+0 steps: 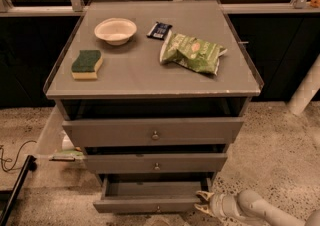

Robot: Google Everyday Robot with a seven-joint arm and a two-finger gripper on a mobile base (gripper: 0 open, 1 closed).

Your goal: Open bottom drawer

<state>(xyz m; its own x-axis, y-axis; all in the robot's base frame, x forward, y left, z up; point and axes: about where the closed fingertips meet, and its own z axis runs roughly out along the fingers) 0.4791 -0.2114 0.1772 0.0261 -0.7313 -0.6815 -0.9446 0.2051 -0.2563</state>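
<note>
Camera view: spread pincer (202, 203) just right of part-open bottom drawer (150, 204)

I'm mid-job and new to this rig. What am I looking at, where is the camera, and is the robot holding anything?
There is only one view, looking down at a grey cabinet with three drawers from in front of it. On its top lie a white bowl, a sponge, a dark packet and a green bag. The pale tube at lower right is the robot's arm. At its end is the gripper, two fingers that pinch things. It sits low, by the right front corner of the bottom drawer, which is partly pulled out. The fingers stand apart and hold nothing; whether they touch the drawer is unclear.
</note>
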